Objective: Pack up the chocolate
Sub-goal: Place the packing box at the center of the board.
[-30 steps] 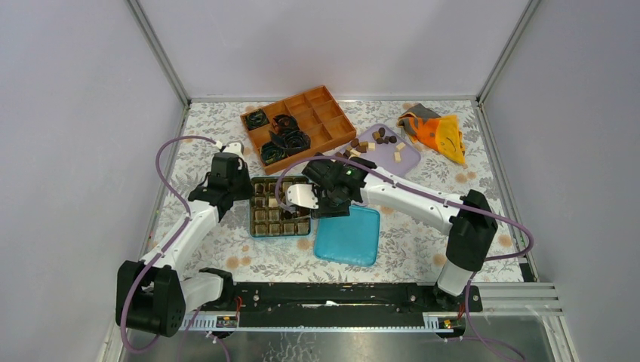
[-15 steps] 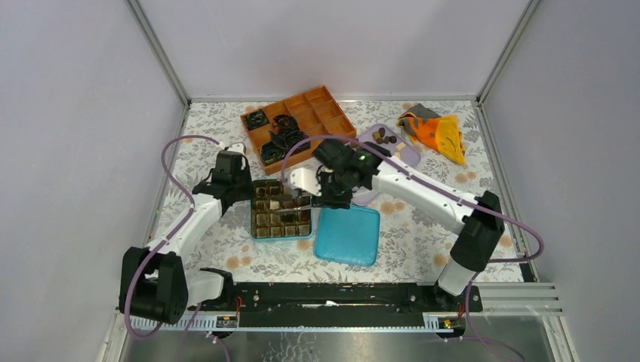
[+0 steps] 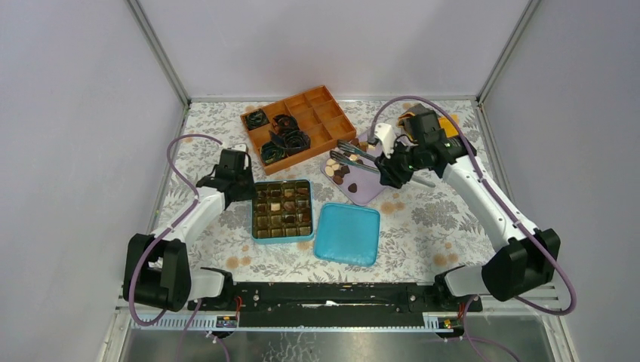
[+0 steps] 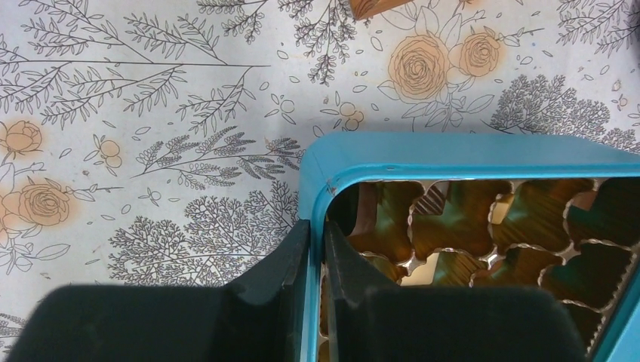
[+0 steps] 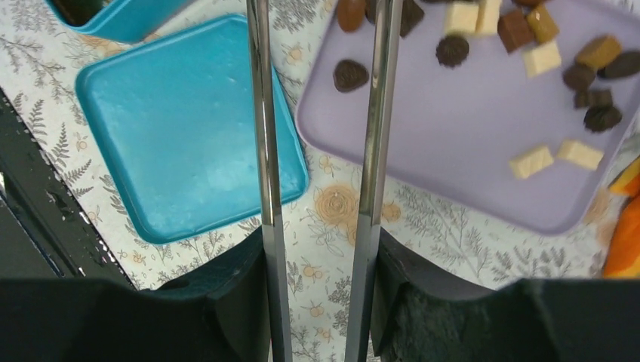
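Top view: left gripper [image 3: 240, 179] sat clamped on the box [image 3: 252, 215] rim at its 10 o'clock corner. Right gripper [image 3: 384, 177] was part open and holding tongs over the plate [image 3: 373, 192]. Chocolate [image 3: 337, 172] was scattered on the plate, some in the box.

Left wrist: gripper pinched the box wall.

Right wrist: long tong arms apart, nothing between.

Risk, my guess: tongs shove neighbours off the plate or grab two; a left pull tips the box.

Chocolate pointed every way; white bars [image 5: 533, 161] lay roughly 3-to-9 o'clock.
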Robot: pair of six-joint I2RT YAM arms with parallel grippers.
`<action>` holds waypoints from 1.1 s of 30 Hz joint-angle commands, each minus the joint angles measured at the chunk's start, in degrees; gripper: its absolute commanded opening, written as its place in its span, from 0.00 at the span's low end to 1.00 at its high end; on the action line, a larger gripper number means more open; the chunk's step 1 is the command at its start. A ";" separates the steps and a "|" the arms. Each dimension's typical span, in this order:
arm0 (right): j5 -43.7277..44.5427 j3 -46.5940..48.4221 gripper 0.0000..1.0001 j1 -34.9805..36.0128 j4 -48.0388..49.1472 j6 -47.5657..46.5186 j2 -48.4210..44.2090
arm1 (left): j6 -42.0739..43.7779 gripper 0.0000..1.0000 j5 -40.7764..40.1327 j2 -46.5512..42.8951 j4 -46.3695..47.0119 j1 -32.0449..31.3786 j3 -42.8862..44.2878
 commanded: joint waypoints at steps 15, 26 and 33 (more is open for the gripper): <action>7.04 -7.84 0.48 -7.65 10.31 2.67 3.49 | 0.97 0.60 0.20 -6.34 0.42 -0.05 3.73; 12.95 -3.35 0.47 -7.61 7.78 2.40 12.67 | 7.51 0.99 3.96 -25.80 7.51 0.01 -2.68; 14.85 0.27 0.47 -7.67 5.98 2.74 18.00 | 8.31 0.99 3.74 -29.68 8.09 -0.04 -4.23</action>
